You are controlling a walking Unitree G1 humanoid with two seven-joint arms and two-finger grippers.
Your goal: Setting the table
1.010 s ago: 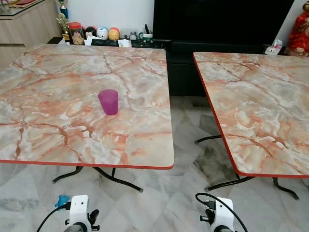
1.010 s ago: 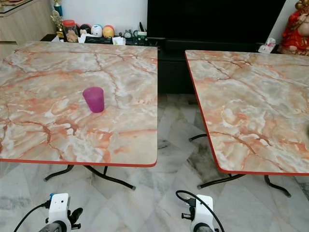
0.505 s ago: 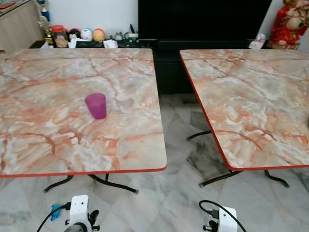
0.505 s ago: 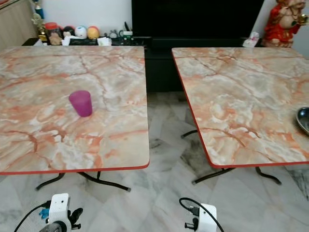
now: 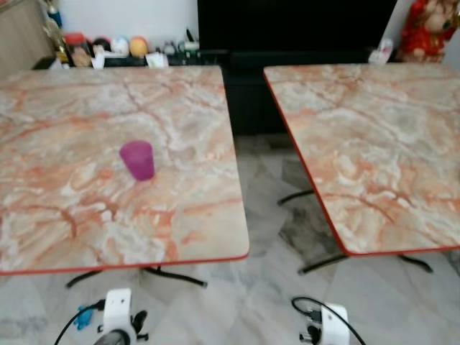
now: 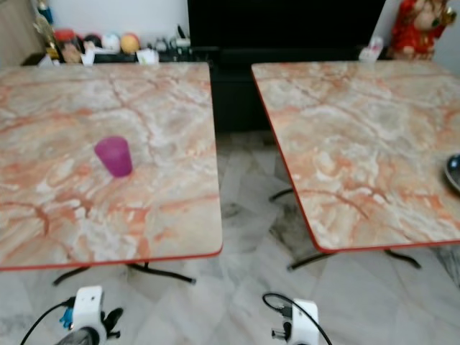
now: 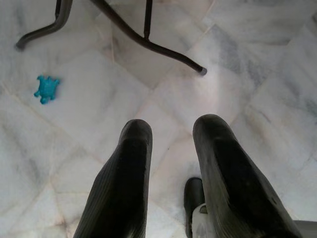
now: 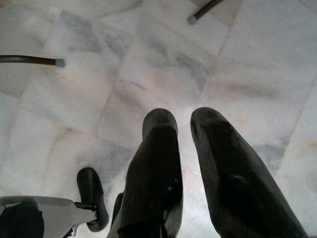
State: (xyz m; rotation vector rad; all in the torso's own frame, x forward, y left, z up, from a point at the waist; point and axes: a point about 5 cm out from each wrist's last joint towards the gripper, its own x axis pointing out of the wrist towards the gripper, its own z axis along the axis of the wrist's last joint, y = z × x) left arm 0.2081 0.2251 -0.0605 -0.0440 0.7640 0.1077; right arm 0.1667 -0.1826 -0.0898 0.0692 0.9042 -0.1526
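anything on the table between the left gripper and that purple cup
Nothing visible. The purple cup stands alone on the left table, bare marble top around it. The left gripper hangs low over the floor, empty, below and short of the table's near edge.

Red figurine (image 5: pixel 425 29) beside black cabinet (image 5: pixel 295 29); turquoise toy (image 7: pixel 46 89) on floor.

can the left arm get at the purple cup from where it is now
Probably not yet. The left tool hangs low, open, over the floor, below the table edge. The cup stands well in from that edge; nothing blocks it, but the arm must rise and reach.
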